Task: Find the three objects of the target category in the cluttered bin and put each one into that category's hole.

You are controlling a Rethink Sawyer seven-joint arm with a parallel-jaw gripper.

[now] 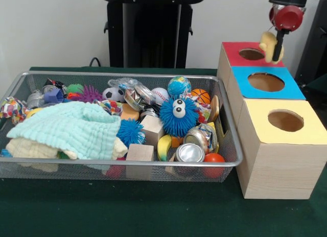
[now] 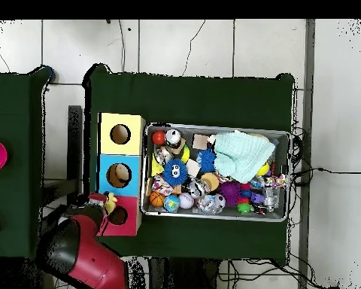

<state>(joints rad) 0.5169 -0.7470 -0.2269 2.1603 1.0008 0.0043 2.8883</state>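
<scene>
**Gripper holding a pale yellow object above the red-topped box**

A pale yellow, soft-looking lumpy object (image 1: 267,44) is pinched in the jaws of the red and black gripper (image 1: 276,52), which are closed on it; the object sits against the left side of the black fingers (image 1: 278,48) in the front view. It hangs just above the round hole (image 1: 251,54) in the red-topped wooden box (image 1: 232,52), slightly to the hole's right edge. In the overhead view the gripper (image 2: 108,205) and the yellow object (image 2: 110,201) lie at the red box's (image 2: 129,223) outer corner, with the red arm (image 2: 82,252) reaching in from below.

The red box is the farthest of a row of three wooden boxes, each with one round hole: next comes a blue-topped box (image 1: 266,83), then a yellow-topped box (image 1: 282,120) nearest the camera. The row stands touching, or just beside, the right end of a silver wire-mesh bin (image 1: 127,165).

The bin is crowded. A mint-green woven cloth (image 1: 71,127) covers its left half, over a cream cloth (image 1: 30,147). To the right lie a blue spiky ball with googly eyes (image 1: 179,117), a small blue spiky ball (image 1: 132,132), two plain wooden cubes (image 1: 139,155), a metal can (image 1: 190,153), an orange ball (image 1: 213,159), a banana-shaped yellow toy (image 1: 164,146), a globe-printed ball (image 1: 179,86), a miniature basketball (image 1: 201,95), a baseball (image 1: 160,95) and a soccer ball (image 1: 113,94). All rests on a dark green table cover (image 1: 153,211).
</scene>
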